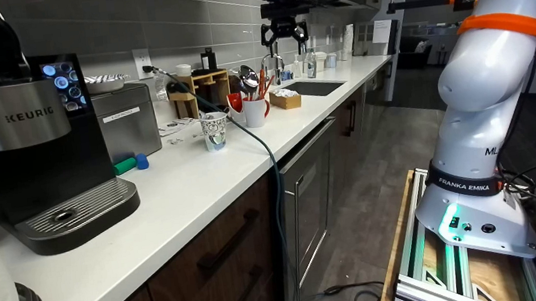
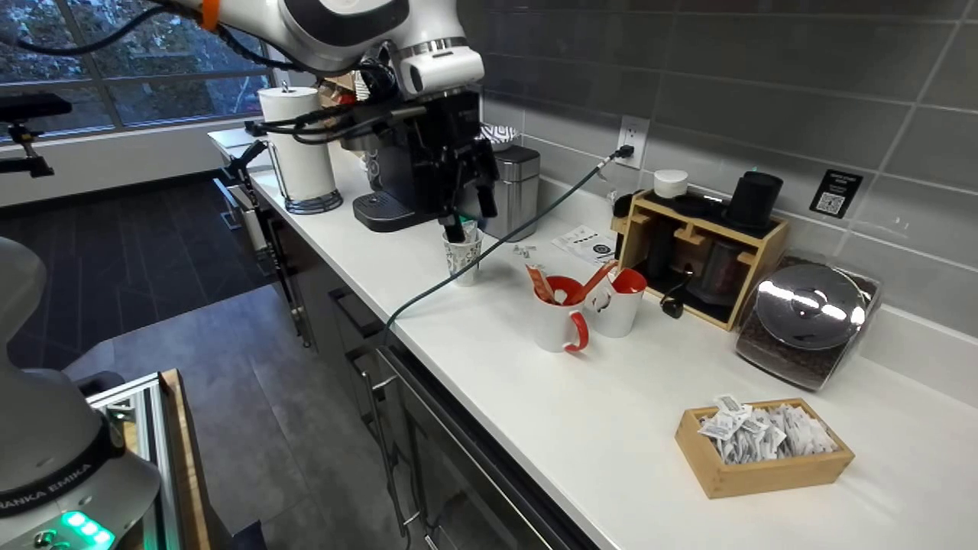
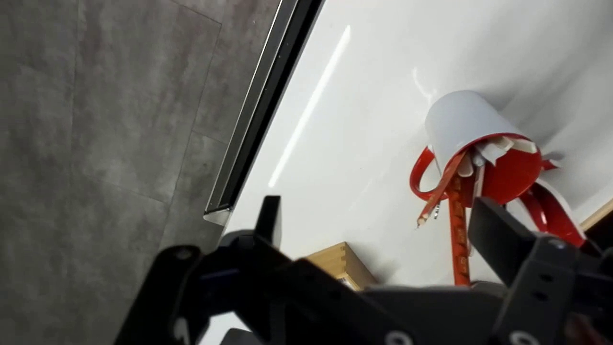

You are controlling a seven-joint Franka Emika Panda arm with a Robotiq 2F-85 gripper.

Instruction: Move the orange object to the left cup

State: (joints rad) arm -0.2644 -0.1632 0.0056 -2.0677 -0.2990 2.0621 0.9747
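Note:
Two slim orange-red items stand in a white mug with a red inside and red handle (image 1: 256,113). In the wrist view, they are a long one (image 3: 459,235) and a shorter one (image 3: 438,194); both also show in an exterior view (image 2: 540,284). I cannot tell which is meant. A second red-and-white mug (image 2: 617,309) stands beside the first. A patterned paper cup (image 1: 215,132) stands left of the mugs in an exterior view, and also shows in an exterior view (image 2: 463,263). My gripper (image 1: 285,42) is open and empty, high above the counter; it also shows in the wrist view (image 3: 380,223).
A dark green cable (image 1: 251,134) hangs across the counter (image 2: 489,328) between paper cup and mugs. A wooden box of packets (image 2: 764,470), a wooden rack (image 2: 699,244), a glass jar (image 2: 810,321) and a coffee machine (image 1: 47,160) also stand there.

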